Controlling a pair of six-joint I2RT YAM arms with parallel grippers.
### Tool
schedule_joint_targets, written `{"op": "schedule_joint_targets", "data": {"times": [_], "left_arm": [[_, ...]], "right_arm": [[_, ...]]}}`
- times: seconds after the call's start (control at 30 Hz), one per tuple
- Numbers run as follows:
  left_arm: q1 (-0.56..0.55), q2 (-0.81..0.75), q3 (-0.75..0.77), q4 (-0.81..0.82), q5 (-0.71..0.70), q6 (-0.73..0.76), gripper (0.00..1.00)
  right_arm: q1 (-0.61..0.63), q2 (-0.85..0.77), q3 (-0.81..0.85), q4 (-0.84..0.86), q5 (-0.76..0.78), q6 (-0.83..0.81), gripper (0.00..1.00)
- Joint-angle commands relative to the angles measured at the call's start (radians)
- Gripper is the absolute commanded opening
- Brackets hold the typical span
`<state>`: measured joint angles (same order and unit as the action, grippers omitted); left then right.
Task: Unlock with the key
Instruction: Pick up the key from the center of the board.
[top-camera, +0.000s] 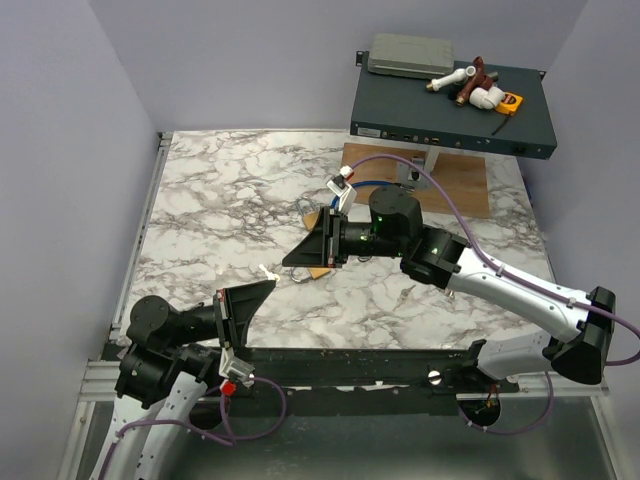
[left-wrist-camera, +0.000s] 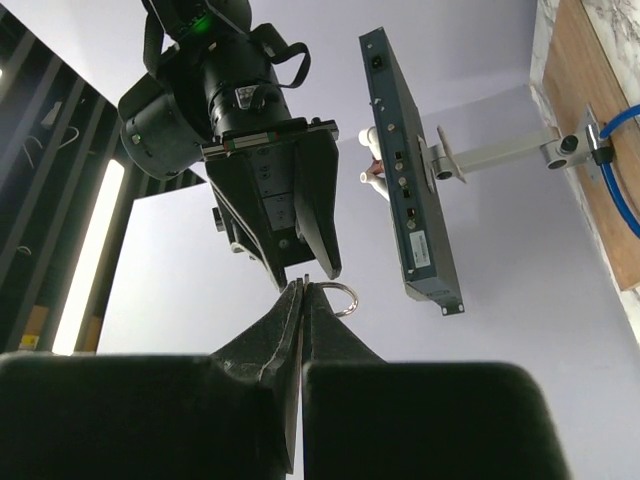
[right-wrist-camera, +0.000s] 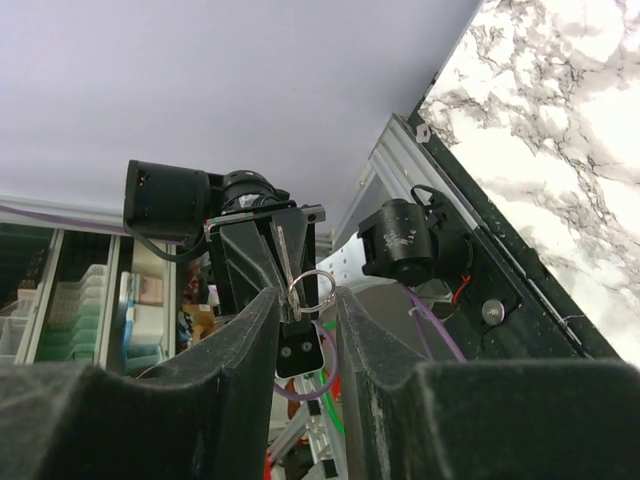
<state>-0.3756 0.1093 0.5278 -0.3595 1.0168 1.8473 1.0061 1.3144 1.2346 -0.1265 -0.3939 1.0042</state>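
**Key pinched in the left gripper, close to the right one over the marble**

The white-and-grey marbled table (top-camera: 230, 190) fills most of the floor of the booth. At its far right a flat dark blue-grey metal box (top-camera: 450, 110) sits raised on a stand above a brown wooden board (top-camera: 465, 185).

The right arm (top-camera: 520, 295), black and white, reaches in from the near right corner toward the middle of the table. The left arm (top-camera: 160, 380) is folded low at the near left corner.

The right gripper (top-camera: 288, 261) points left and the left gripper (left-wrist-camera: 301, 292) points right and slightly up toward it, so the two tips face each other over the near middle of the table, close but apart.

The right gripper's fingers stand a little parted. I see nothing caught between them.

A small brass-coloured piece (top-camera: 320, 272) shows just under that gripper's near edge. Whether it touches the gripper I cannot tell.

The left gripper's fingers are pressed together on the slim silvery-grey metal key (right-wrist-camera: 283, 255), which sticks out past their tips toward the back left.

A thin silver wire ring (left-wrist-camera: 341, 298) hangs from the key just beside the fingertips.
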Motion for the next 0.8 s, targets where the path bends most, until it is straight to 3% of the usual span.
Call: {"op": "schedule_joint_targets", "data": {"times": [0.0, 0.77], "left_arm": [[-0.006, 0.001, 0.003, 0.029, 0.029, 0.019, 0.00], [-0.006, 0.041, 0.018, 0.062, 0.008, -0.051, 0.00]], "right_arm": [[0.001, 0.002, -0.025, 0.040, -0.049, -0.002, 0.30], [0.003, 0.067, -0.028, 0.169, -0.112, -0.014, 0.15]]}}
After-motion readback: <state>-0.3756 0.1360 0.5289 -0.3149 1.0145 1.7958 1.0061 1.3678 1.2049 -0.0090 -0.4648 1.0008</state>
